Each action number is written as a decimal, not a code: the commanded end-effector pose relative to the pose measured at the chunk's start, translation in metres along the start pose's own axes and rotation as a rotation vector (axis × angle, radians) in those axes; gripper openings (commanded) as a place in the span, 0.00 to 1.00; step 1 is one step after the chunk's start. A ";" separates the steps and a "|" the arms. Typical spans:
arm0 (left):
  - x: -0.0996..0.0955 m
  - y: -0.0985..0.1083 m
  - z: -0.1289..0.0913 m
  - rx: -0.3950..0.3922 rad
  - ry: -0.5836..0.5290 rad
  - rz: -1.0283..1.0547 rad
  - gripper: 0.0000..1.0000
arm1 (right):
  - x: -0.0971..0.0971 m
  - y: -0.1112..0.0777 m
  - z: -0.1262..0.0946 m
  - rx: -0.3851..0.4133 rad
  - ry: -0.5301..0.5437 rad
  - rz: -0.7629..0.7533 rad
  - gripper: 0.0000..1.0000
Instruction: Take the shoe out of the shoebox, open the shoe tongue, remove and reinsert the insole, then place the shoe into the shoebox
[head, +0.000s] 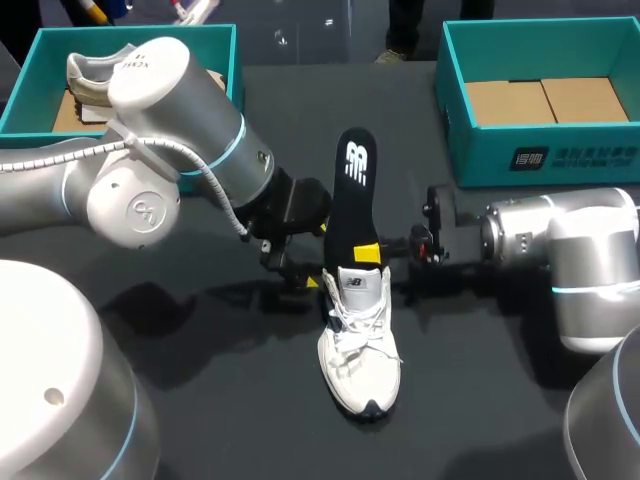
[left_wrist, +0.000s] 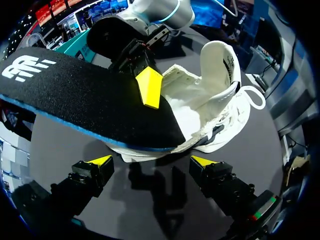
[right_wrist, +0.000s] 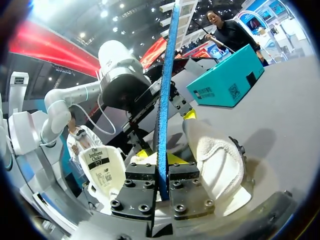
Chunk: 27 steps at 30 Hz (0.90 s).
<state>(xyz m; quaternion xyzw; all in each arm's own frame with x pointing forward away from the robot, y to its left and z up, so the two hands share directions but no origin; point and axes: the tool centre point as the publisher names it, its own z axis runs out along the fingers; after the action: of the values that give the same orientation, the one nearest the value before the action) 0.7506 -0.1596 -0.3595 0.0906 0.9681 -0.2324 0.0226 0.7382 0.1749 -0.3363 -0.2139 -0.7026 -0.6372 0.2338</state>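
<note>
Shoe (head: 360, 345), white with loose laces, stands on the dark table (head: 200, 400) between the two arms, toe toward the robot. A black insole (head: 352, 200) rises steeply out of its opening, pinched low down by the right gripper (right_wrist: 161, 175). The left gripper (left_wrist: 152, 161) hangs just beside the shoe's heel, fingers spread, holding nothing. At the far corners sit the left shoebox (head: 215, 45), holding another shoe (head: 95, 75), and the right shoebox (head: 540, 150)

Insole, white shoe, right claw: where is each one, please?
insole (head: 352, 195), head view, middle of its black face.
white shoe (head: 362, 345), head view, on the laces.
right claw (right_wrist: 161, 172), right wrist view, between its fingertips, shut on the insole's edge.
</note>
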 end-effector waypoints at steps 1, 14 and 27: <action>0.000 -0.001 0.001 -0.003 0.000 0.000 1.00 | 0.001 -0.014 0.003 0.008 -0.009 0.015 0.00; 0.000 -0.001 0.001 -0.003 0.000 0.000 1.00 | 0.006 -0.016 0.002 0.019 -0.026 0.016 0.00; 0.000 -0.001 0.001 -0.003 0.000 0.000 1.00 | 0.010 -0.001 0.005 0.026 0.004 -0.048 0.17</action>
<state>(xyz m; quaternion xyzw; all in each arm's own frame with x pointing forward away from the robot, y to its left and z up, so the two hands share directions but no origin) 0.7506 -0.1596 -0.3595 0.0906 0.9681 -0.2324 0.0226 0.7288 0.1778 -0.3308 -0.1939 -0.7136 -0.6355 0.2218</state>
